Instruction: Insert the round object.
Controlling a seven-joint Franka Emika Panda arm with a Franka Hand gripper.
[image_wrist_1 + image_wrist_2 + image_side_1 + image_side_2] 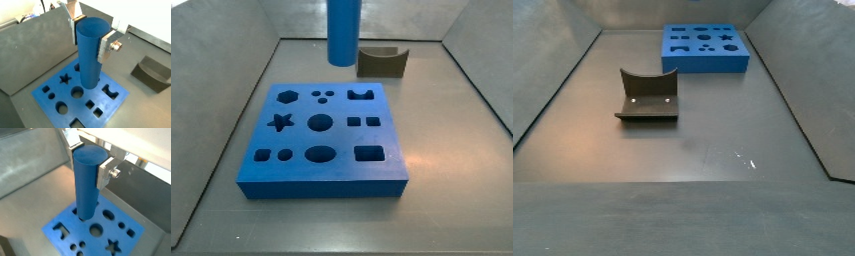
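The round object, a smooth blue cylinder peg [89, 55], hangs upright in my gripper [89, 40]. The fingers are shut on its upper end from two sides, as both wrist views show. The peg [85, 188] and gripper [88, 163] are above the flat blue block [107, 102] with shaped holes. A round hole [77, 92] lies just beside the peg's lower end. In a side view the peg [344, 30] is held clear above the far edge of the block [318, 170]; the gripper is out of frame there. The block's round hole [321, 122] is open.
A dark olive block with a curved notch [382, 62] stands on the floor beyond the blue block and shows in a wrist view [152, 74]. In a side view the olive block [647, 97] is apart from the blue block [707, 62]. Grey walls enclose the floor.
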